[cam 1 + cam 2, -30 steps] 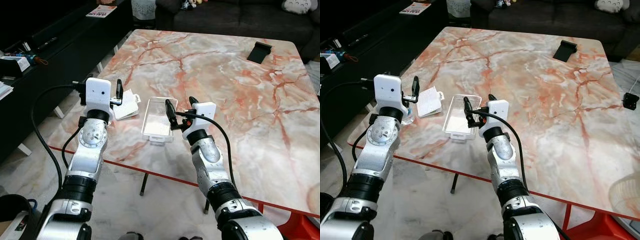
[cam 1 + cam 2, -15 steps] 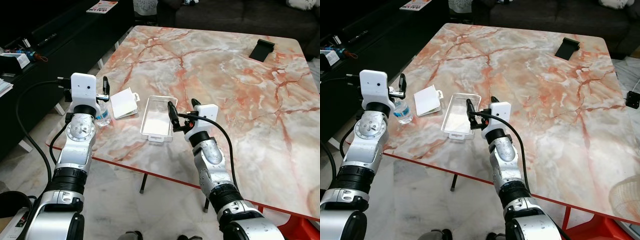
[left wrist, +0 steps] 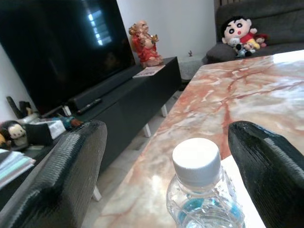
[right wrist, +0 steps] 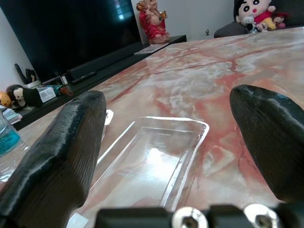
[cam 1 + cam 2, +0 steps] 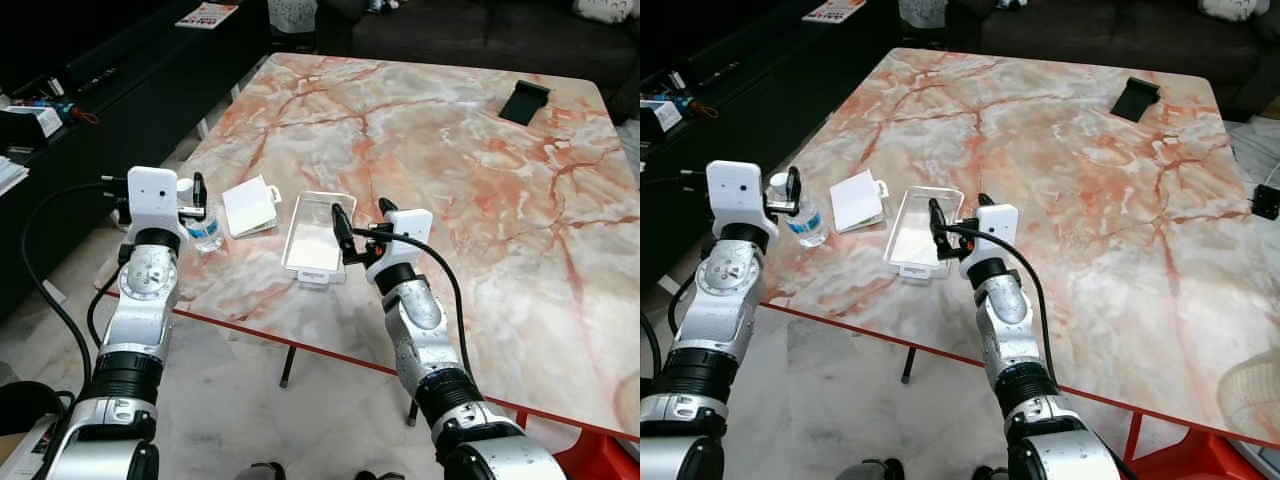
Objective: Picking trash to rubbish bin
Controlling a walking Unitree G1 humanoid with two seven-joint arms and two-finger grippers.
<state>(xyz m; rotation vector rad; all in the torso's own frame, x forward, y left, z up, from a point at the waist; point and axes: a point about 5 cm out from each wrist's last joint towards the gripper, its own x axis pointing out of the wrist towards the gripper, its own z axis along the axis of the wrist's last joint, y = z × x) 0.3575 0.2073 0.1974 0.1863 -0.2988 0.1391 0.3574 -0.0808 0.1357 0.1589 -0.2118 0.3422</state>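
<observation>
While the left gripper (image 5: 188, 196) waits with its two black fingers spread apart and nothing in them, the small water bottle (image 5: 205, 229) stands just past it, left of the middle of the head picture, on the near left corner of the marble table (image 5: 430, 130). In the left wrist view the bottle's white cap (image 3: 195, 161) sits low in the middle, between the two fingers, but they are not touching it yet. To do this step well, I think the left gripper should go a bit lower and forward so the fingers come to the bottle's sides, under the cap, and then squeeze softly, because a thin bottle can tip or slip.

The right gripper (image 5: 362, 224) is spread wide and empty too, in the middle of the picture. It points at the clear plastic tray (image 5: 318, 234), which lies flat just beside its left finger. A flat white packet (image 5: 249, 208) lies between the bottle and the tray.
</observation>
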